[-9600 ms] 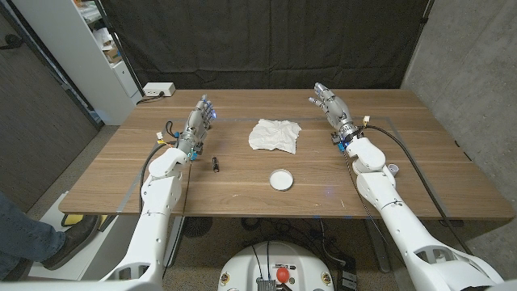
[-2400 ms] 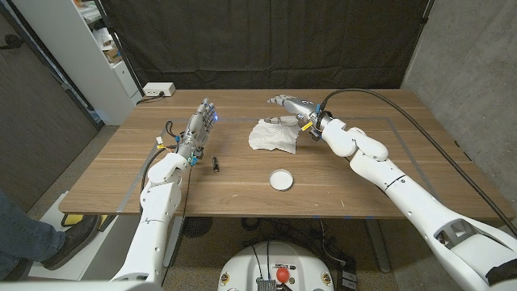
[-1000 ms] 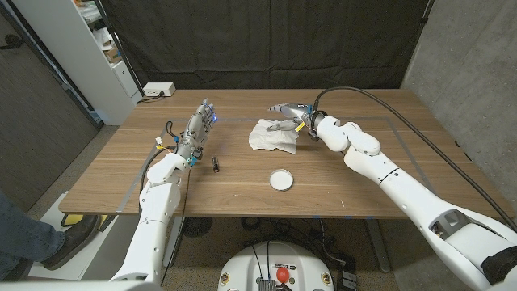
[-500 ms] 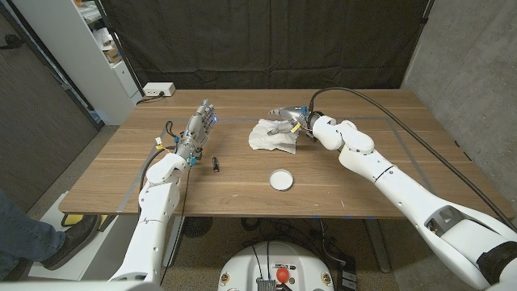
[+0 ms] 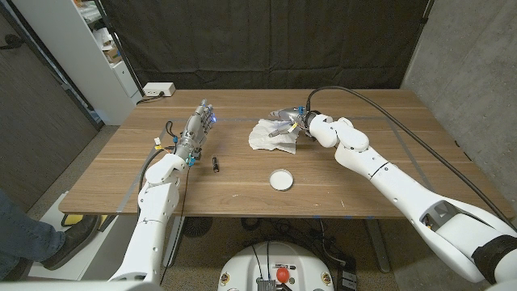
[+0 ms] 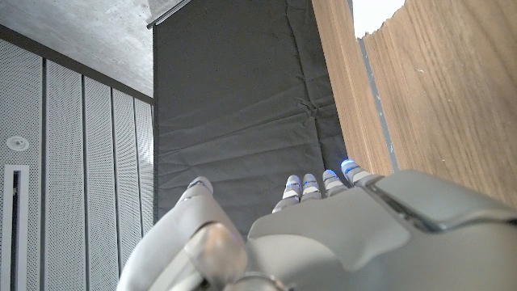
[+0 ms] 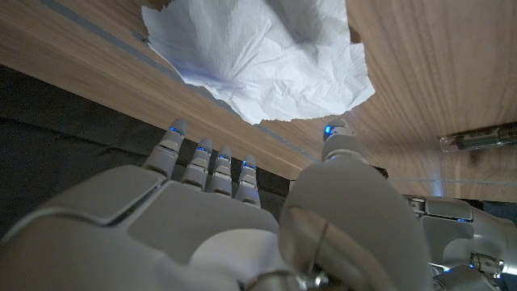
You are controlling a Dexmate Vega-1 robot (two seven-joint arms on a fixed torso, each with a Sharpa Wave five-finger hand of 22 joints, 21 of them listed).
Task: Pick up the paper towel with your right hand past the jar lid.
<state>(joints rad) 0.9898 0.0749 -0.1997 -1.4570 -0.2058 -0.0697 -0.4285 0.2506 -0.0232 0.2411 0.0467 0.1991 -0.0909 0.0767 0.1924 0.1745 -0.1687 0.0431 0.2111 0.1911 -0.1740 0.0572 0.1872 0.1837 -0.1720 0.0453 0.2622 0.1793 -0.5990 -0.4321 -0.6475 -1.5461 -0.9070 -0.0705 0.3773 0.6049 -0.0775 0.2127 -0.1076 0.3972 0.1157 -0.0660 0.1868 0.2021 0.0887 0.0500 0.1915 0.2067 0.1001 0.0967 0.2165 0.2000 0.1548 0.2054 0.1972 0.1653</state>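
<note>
Right arm reaches in across the table (image 5: 388,105) from the right, elbow bent, forearm aimed left toward the paper towel (image 5: 271,135). Right hand (image 5: 289,120) sits over the towel's far right corner; fingers spread and extended, thumb apart from the rest, nothing held (right wrist view shows fingertips (image 7: 208,150) short of the towel edge, whether any touch it I cannot tell). Left arm lies along the table's left side, left hand (image 5: 199,123) held edge-on above the table, fingers straight and close together, holding nothing.

Paper towel: white, crumpled, lying on the table at centre, toward the far side; roughly square, so no clear long axis, wider side running left-right. Jar lid (image 5: 281,179), white and round, lies flat nearer the robot, well apart from the towel. Small dark cylinder (image 5: 216,164) lies between left hand and lid, long axis running near-far. No writing or labels readable.
</note>
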